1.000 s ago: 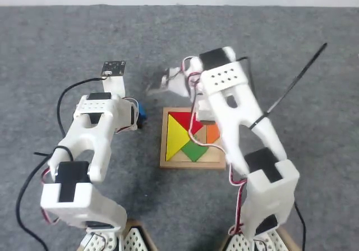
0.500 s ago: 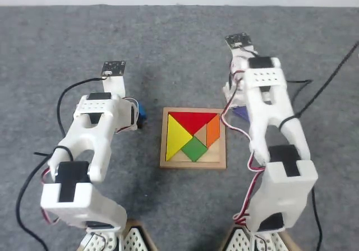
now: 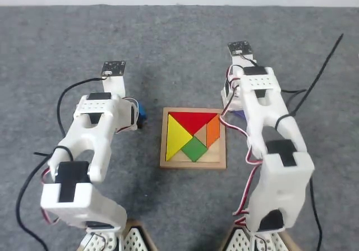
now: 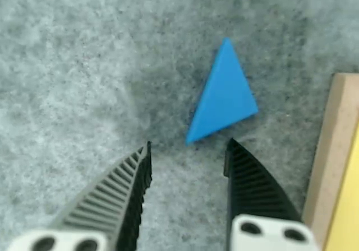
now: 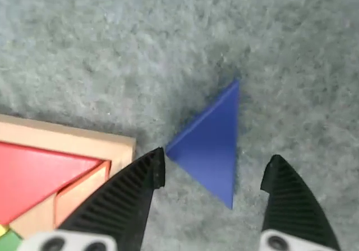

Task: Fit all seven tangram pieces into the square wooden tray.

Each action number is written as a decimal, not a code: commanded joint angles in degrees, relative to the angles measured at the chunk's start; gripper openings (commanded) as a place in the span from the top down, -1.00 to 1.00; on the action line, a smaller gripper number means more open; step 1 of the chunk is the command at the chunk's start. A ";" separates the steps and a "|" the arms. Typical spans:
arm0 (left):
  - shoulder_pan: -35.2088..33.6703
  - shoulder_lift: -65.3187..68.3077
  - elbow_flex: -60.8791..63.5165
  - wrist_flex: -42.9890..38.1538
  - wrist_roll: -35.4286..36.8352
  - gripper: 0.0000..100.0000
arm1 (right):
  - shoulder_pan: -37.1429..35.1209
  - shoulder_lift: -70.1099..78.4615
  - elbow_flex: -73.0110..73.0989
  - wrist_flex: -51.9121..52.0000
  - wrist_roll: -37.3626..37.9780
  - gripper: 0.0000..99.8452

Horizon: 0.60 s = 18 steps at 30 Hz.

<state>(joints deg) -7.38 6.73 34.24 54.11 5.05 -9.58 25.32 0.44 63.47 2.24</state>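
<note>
The square wooden tray (image 3: 165, 162) lies between the two arms and holds a red, a yellow, a green and an orange piece. A light blue triangle (image 4: 224, 94) lies flat on the carpet beside the tray's edge (image 4: 332, 144), just beyond my open left gripper (image 4: 188, 148). A dark blue triangle (image 5: 212, 141) lies on the carpet next to the tray's corner (image 5: 120, 145). My open right gripper (image 5: 216, 165) hovers over it, one finger on each side, touching nothing. From above, the light blue triangle (image 3: 141, 111) peeks out beside the left arm and the dark blue one (image 3: 240, 114) beside the right arm.
Grey carpet (image 3: 168, 49) covers the whole table. Black cables (image 3: 61, 102) run beside the left arm and off to the right (image 3: 314, 83). A bare wooden patch (image 3: 198, 130) shows at the tray's centre and along its bottom.
The right arm has swung from over the tray's upper edge out to the tray's right side and settled lower above the dark blue triangle. The left arm has kept still.
</note>
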 commanded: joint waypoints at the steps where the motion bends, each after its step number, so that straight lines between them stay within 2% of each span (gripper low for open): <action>1: 0.35 -1.32 -0.48 -0.62 -0.53 0.59 | 0.57 2.24 -4.84 -0.75 1.23 0.44; 6: 0.35 -1.32 -0.48 -0.62 -0.53 0.59 | 1.89 4.88 -6.59 0.66 1.14 0.44; 12: 0.26 -1.32 -0.57 -0.62 -0.53 0.59 | 1.89 4.79 -7.03 2.07 1.14 0.74; 18: 0.26 -1.32 -0.57 -0.62 -0.53 0.59 | 1.98 4.79 -10.90 5.41 1.41 0.78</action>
<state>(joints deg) -7.38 6.73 34.24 54.11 5.05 -7.82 30.33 -5.80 66.11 2.77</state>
